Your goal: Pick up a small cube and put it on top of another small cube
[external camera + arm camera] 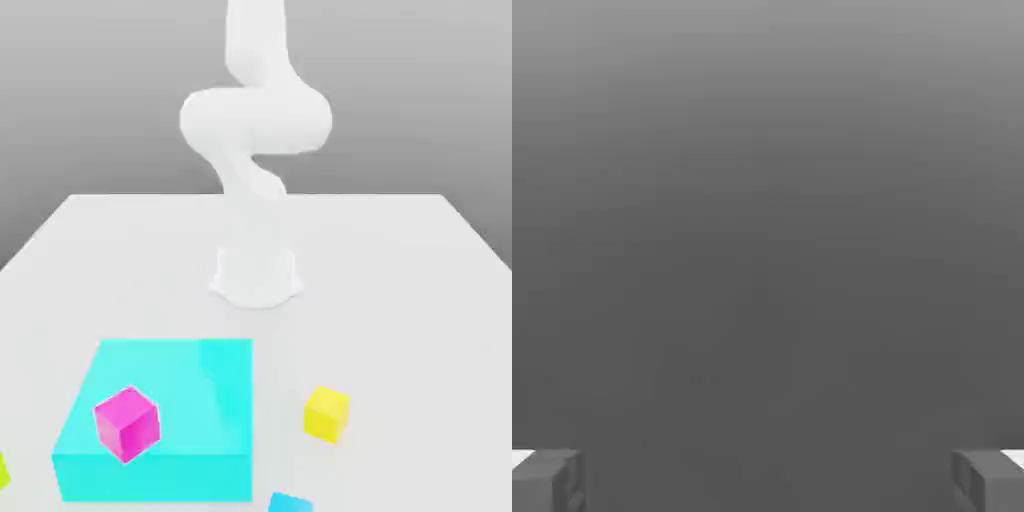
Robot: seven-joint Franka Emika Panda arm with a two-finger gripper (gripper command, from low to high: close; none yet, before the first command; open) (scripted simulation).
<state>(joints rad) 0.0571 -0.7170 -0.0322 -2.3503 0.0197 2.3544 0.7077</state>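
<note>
Gripper [768, 480] spread wide with nothing between its jaws; in the hand view just the two grey fingertips [547, 480] show, cut off at the frame edge against blank grey, and in the exterior view the white arm [255, 130] runs out of the top of the frame. Small cube [327, 414], bright yellow, sits on the white table [400, 280] toward the near edge on the exterior view's right, a corner edge turned toward the camera, no long axis. Just beside it to the exterior view's left, a flat cyan block [190, 400] carries a magenta cube [127, 423]; a small cyan cube [290, 503] and a yellow sliver [3, 470] are cropped at the frame edges.
</note>
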